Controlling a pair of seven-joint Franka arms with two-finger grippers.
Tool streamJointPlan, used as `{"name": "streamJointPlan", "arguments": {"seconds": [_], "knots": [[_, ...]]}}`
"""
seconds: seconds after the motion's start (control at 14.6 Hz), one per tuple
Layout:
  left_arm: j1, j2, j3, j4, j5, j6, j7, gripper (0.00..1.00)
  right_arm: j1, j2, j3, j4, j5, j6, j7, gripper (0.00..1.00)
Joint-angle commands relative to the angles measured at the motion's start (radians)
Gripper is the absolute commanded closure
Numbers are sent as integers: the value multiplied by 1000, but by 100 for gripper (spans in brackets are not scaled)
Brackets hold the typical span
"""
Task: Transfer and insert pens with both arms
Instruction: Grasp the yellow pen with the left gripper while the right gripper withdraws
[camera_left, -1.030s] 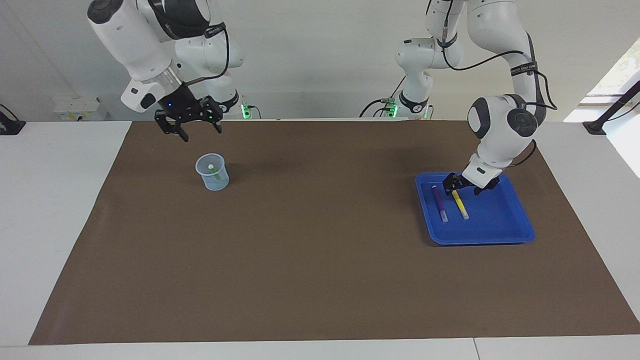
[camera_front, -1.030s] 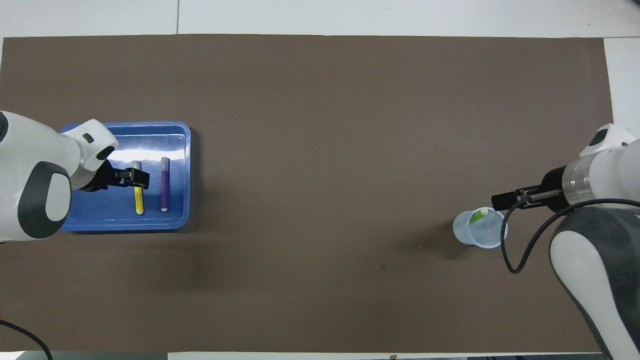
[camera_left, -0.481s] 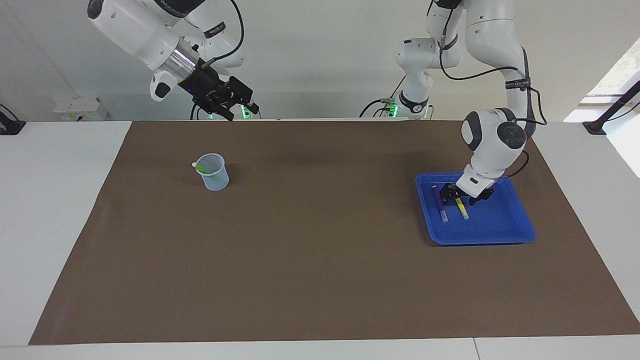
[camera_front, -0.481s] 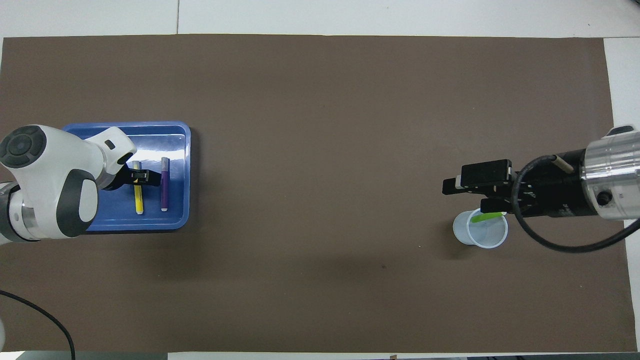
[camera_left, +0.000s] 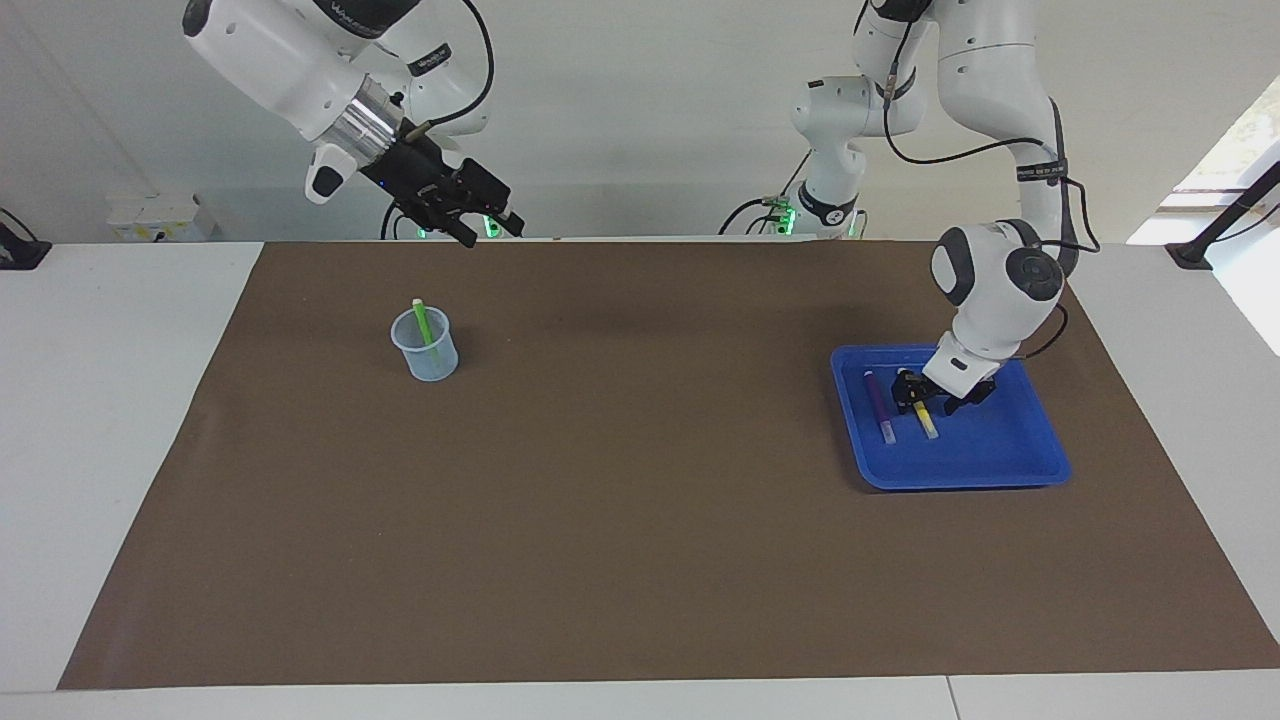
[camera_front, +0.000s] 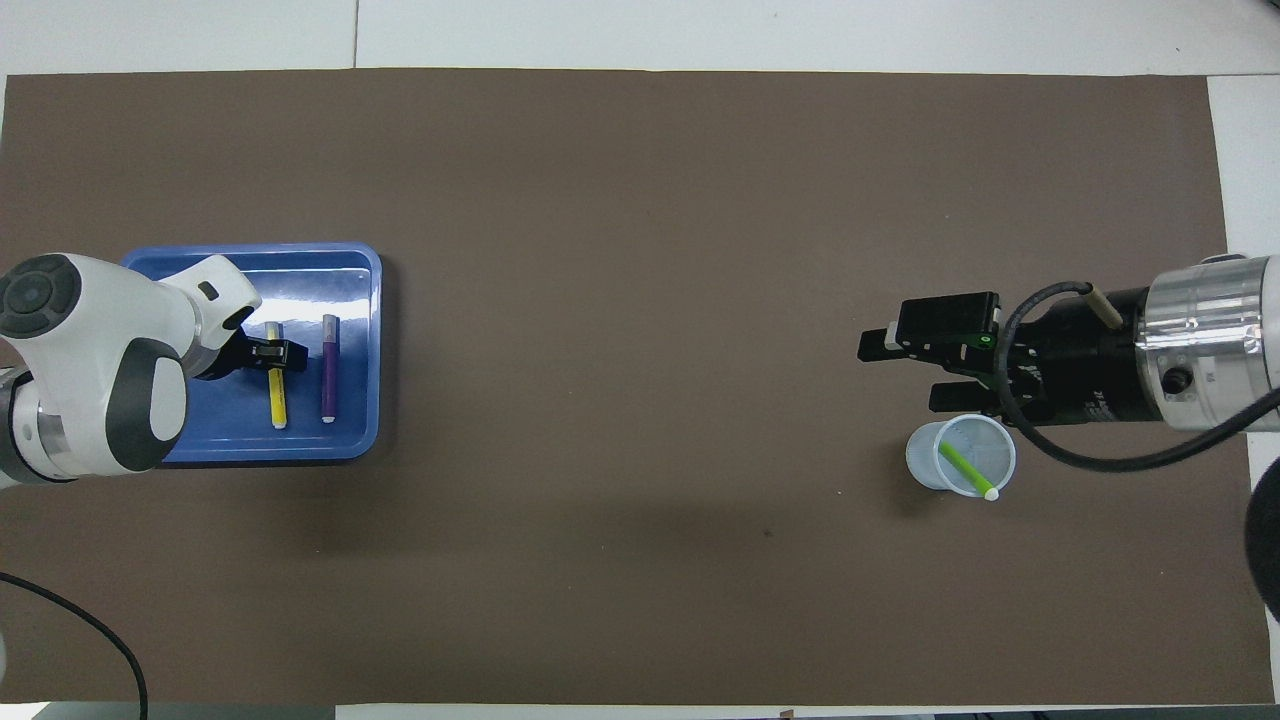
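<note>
- The table (camera_left: 120, 400) is white and smooth, and a large matt brown mat (camera_left: 640, 520) covers most of it.
- On the mat, toward the left arm's end of the table, lies a blue tray (camera_left: 1000, 455) of glossy plastic, shallow, with rounded corners and a raised rim.
- In the tray lie two thin straight pens side by side, not touching: the purple pen (camera_left: 879, 405) and the yellow pen (camera_left: 924, 418). Each has a pale end that points away from the robots.
- The left hand (camera_left: 917, 392) is low in the tray, over the middle of the yellow pen. Its black fingers (camera_front: 290, 352) stand on both sides of the pen with a wide gap; they do not press it yet.
- Well apart from the tray, toward the right arm's end of the table, stands a small cup (camera_left: 427, 345) of clear bluish plastic, round and slightly tapered.
- The green pen (camera_left: 424, 324) stands tilted in the cup and leans on the rim, its pale end up.
- The right hand (camera_left: 490, 227) hangs high in the air over the mat near the cup, fingers spread wide, and it holds nothing.
</note>
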Motion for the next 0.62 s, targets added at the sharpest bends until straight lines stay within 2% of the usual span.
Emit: {"name": "streamJointPlan", "arguments": {"seconds": [0.0, 0.27, 0.55], "knots": [[9, 5, -6, -8, 20, 27, 6, 31, 35, -19, 6, -38, 23, 76, 46, 0], [4, 5, -6, -1, 20, 16, 4, 55, 84, -14, 6, -51, 29, 134, 61, 0], [9, 5, -6, 1, 20, 14, 4, 94, 95, -14, 6, -53, 29, 136, 61, 0]]}}
